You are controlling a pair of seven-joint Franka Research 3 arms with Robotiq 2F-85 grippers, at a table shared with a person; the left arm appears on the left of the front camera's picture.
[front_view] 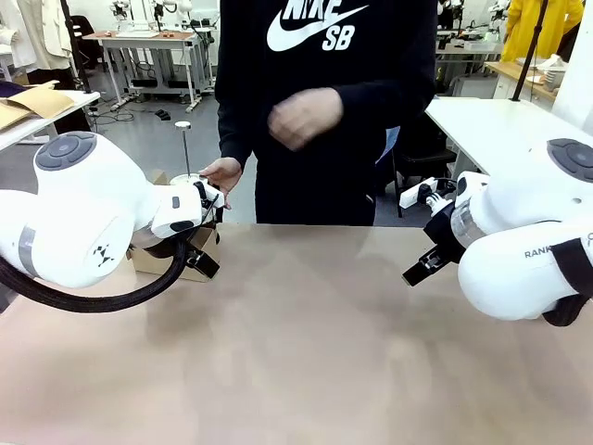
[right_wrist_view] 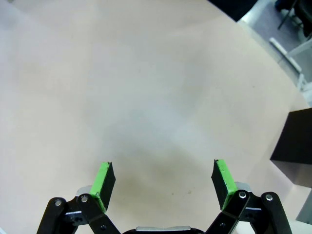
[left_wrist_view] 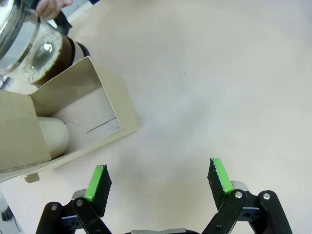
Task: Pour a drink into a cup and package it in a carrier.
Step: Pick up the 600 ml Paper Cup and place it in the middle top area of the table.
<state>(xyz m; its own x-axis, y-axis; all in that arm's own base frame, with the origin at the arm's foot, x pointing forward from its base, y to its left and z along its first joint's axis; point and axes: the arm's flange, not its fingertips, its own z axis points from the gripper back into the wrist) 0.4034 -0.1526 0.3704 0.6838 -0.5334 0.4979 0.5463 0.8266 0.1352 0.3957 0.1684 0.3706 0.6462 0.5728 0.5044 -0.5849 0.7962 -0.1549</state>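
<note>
The brown cardboard carrier [left_wrist_view: 92, 105] stands at the upper left of the left wrist view, and part of it shows behind my left arm [front_view: 148, 258]. A pale cup [left_wrist_view: 52, 137] sits inside it, partly hidden by a cardboard flap. Just beyond the carrier is the glass press jug [left_wrist_view: 27, 46] with the dark drink [left_wrist_view: 64, 48] in it; its lid and plunger rod [front_view: 185, 148] rise behind my left wrist. A person's hand [front_view: 222, 174] is at the jug. My left gripper [left_wrist_view: 158, 173] is open over bare table beside the carrier. My right gripper [right_wrist_view: 163, 170] is open over bare table.
A black box [right_wrist_view: 293, 141] stands at the right edge of the right wrist view. The person stands at the far side with the other hand [front_view: 301, 119] raised at chest height. The tan table [front_view: 306, 352] stretches between my two arms.
</note>
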